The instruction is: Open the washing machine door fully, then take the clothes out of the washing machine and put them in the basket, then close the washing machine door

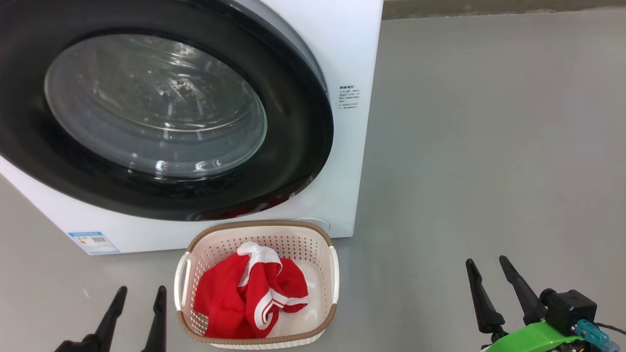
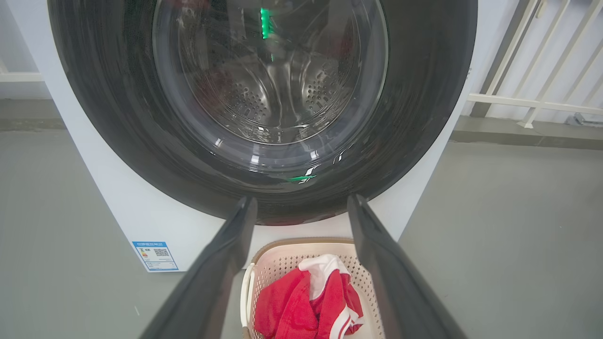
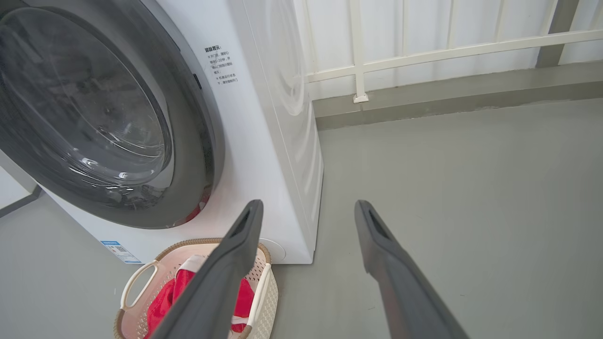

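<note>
- Your left gripper point(image 1: 141, 292) sits low at the left, its two dark fingers spread apart with nothing between them.
- Your right gripper point(image 1: 486, 264) sits low at the right, fingers likewise parted and empty, with bare grey floor point(image 1: 489, 146) ahead of it.
- The washing machine door point(image 1: 156, 107) lies ahead of and above both grippers. It looks pressed flat against the front of the washing machine point(image 1: 352, 44); you cannot tell from here whether it is latched.
- In the left wrist view the door stands straight in front of the fingers, while the right wrist view looks at the machine's right front corner. The left arm is therefore the nearer one if the door needs a last push.
- The red clothes point(image 1: 234, 293) lie bunched inside the basket point(image 1: 259, 225), which stands on the floor just in front of the machine, between your grippers and nearer the left one. Its long axis runs left to right, along the machine's front.
- The red glint low on the door's black rim is probably a reflection of the garment.
- Writing: a blue label point(image 1: 93, 242) with a QR code sits at the machine's lower left, and a block of small dark print point(image 1: 349, 98) sits right of the door. Neither is readable.
</note>
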Robot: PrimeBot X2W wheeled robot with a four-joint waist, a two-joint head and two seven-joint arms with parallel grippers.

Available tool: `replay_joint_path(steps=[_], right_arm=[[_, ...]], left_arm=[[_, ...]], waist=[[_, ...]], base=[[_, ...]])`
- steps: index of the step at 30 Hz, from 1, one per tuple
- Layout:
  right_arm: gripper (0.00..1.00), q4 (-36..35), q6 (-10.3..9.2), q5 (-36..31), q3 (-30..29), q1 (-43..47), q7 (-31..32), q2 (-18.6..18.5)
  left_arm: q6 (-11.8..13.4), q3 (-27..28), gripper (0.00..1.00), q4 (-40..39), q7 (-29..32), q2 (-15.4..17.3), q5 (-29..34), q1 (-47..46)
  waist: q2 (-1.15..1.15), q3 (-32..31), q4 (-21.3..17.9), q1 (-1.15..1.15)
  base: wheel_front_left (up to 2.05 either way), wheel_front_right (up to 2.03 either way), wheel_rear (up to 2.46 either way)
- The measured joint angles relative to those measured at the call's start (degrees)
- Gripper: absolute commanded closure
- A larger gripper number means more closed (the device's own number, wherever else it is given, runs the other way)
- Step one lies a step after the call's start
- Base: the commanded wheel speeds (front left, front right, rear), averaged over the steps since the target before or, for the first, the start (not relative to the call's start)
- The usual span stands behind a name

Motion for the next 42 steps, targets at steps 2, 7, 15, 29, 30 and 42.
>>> replay_joint_path(steps=[2, 7, 15, 29, 30, 42], right_arm=[[0.00, -0.05, 0.00, -0.01, 0.00, 0.00, 0.00, 0.05], [0.00, -0.11, 0.00, -0.09, 0.00, 0.00, 0.00, 0.08], [0.00, -0.20, 0.00, -0.10, -0.02, 0.00, 0.00, 0.11], [1.00, 4.66, 0.00, 0.00, 0.31, 0.71, 0.03, 1.26], [1.00, 5.17, 0.00, 0.10, 0.36, 0.99, 0.10, 1.44], [1.00, 5.03, 0.00, 6.65, 0.00, 1.24, 1.90, 1.51]], left_arm=[[0.00, 0.05, 0.00, 0.00, 0.00, -0.01, 0.45, 0.15], [0.00, 0.26, 0.00, 0.01, 0.00, -0.09, 0.98, 0.18], [0.00, 0.74, 0.00, 0.01, -0.01, -0.42, 0.99, 0.36], [0.08, 0.03, 1.00, 4.60, 0.34, -3.15, 1.20, 1.31], [0.08, -0.08, 1.00, 5.12, 0.42, -3.44, 1.15, 1.58], [0.08, -0.08, 1.00, 5.37, 2.34, -3.68, -5.93, 1.72]], waist=[[0.00, -0.01, 0.04, 0.00], [0.00, -0.01, 0.07, 0.00], [0.00, -0.13, 0.13, 0.00], [0.00, -0.33, 0.17, 0.00], [0.00, -0.33, 0.17, 0.00], [0.00, -0.66, 0.28, 0.01]], base=[[0.00, 0.00, 0.00], [0.00, 0.00, 0.00], [0.00, 0.00, 0.00], [0.00, 0.00, 0.00], [0.00, 0.00, 0.00], [0.00, 0.00, 0.00]])
